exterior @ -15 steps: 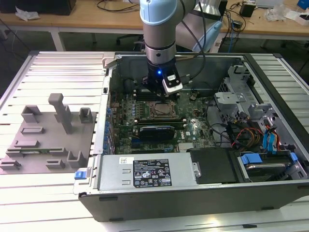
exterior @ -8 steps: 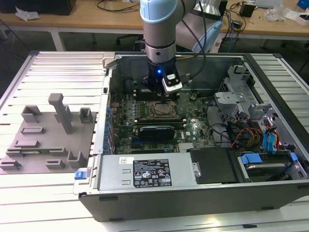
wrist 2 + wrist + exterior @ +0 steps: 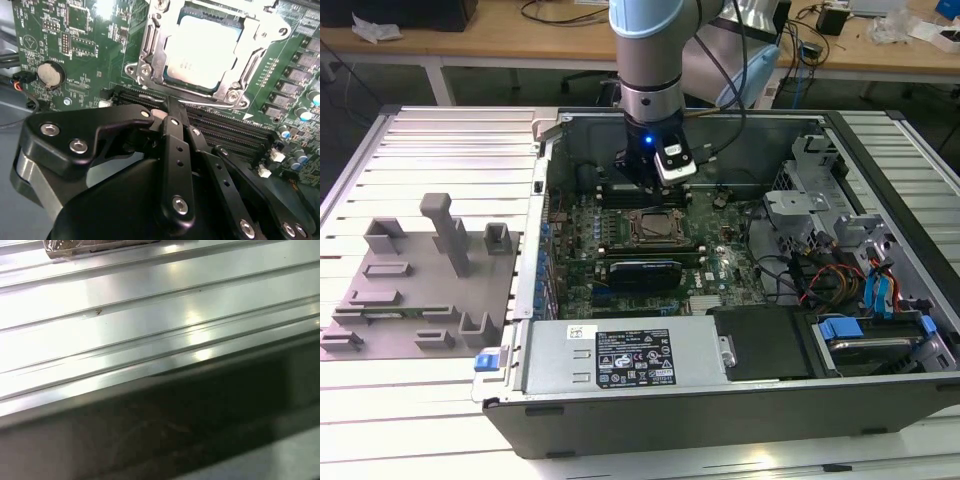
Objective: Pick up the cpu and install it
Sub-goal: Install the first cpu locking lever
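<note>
Closest to the lens in the second wrist view is the black gripper, and it is clenched shut; nothing is seen in its hold. Just beyond its tip lies the cpu, a flat silvery square that is already sitting inside the metal socket frame on the green board. It seems to lie level, with its edges parallel to the frame, so I judge that the placing is mostly done and the step in hand concerns the seating. To do this well, the chip should stay flat in its bed with no corner riding on the frame, and any contact should be straight down and light, because the pins under it surely bend easily. In the exterior view the gripper hangs over the far edge of the socket, and the cpu is just in front of it. Between gripper and socket run the long black memory slots, very near the tip, so a sideways move could catch them. A round coin battery and small capacitors stand further off. Around the board rise the walls of the computer case, which limit the arm. Coloured cables lie toward the exterior view's right, and a gray tray rests on the ribbed table outside the case, well apart.
</note>
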Robot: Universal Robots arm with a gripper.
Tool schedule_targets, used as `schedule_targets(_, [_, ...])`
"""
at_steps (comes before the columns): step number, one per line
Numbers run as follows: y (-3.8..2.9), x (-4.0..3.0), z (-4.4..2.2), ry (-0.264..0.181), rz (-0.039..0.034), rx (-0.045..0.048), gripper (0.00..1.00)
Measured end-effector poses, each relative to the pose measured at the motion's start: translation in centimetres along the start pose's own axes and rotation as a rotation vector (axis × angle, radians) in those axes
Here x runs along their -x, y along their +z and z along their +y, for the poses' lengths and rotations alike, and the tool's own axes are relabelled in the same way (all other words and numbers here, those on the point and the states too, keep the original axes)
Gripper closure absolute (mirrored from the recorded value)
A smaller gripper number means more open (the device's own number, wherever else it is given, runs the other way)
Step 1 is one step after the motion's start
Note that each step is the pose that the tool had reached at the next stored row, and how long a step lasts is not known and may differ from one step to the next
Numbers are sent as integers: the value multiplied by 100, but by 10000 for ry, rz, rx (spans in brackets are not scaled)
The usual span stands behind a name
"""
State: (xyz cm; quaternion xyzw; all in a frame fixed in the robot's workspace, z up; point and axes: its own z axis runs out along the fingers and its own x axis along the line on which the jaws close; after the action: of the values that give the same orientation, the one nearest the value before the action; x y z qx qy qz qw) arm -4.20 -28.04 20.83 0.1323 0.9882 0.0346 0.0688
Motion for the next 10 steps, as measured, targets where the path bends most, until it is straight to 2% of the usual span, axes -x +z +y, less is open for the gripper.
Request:
schedule_targets(2, [-3,-16,-4,21,-37,-23,89])
schedule_targets(4, [2,-26,-6,52,-117,-58,89])
schedule_targets(5, [8,-30,-8,67,-189,-74,89])
schedule_targets(8, [17,-37,-10,84,-326,-58,89])
schedule_targets(10, [18,-41,-8,92,-366,-46,89])
